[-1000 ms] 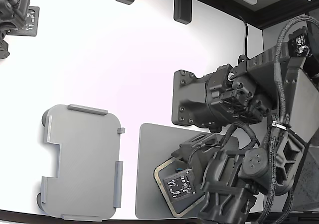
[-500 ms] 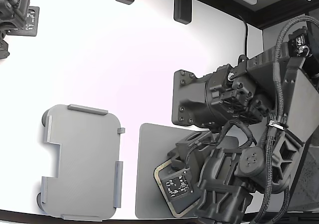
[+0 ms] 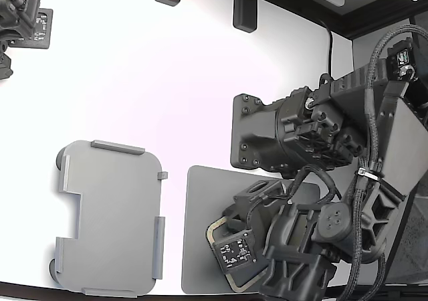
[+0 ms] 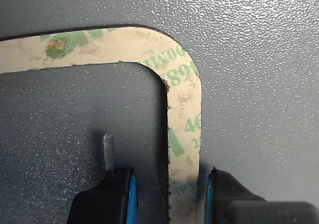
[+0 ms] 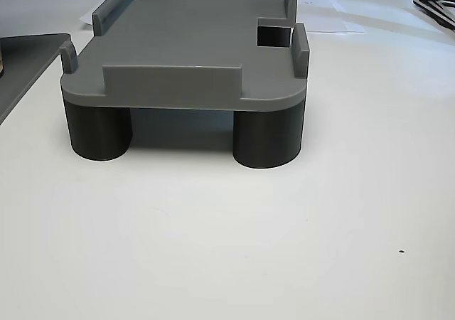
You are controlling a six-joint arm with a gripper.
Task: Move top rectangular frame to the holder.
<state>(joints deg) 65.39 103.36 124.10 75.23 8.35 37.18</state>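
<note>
The top rectangular frame (image 4: 183, 109) lies flat on a dark grey mat (image 3: 200, 234) near the exterior view's bottom, mostly hidden there under the robot's arm. It is thin and hollow, tan with green printed marks, so it looks very light and a bit bendy, like card. It could flop or slip if held only by one end.

In the wrist view the gripper (image 4: 169, 196) sits low over one long side of the frame, close to a rounded corner. Its fingers (image 4: 124, 194) are spread apart, one on each side of the strip (none seems to press it yet). That narrow strip looks like a good place to pinch.

The holder (image 3: 110, 217) waits on the white tabletop (image 3: 200, 100), well apart toward the exterior view's left, with nothing on it
</note>
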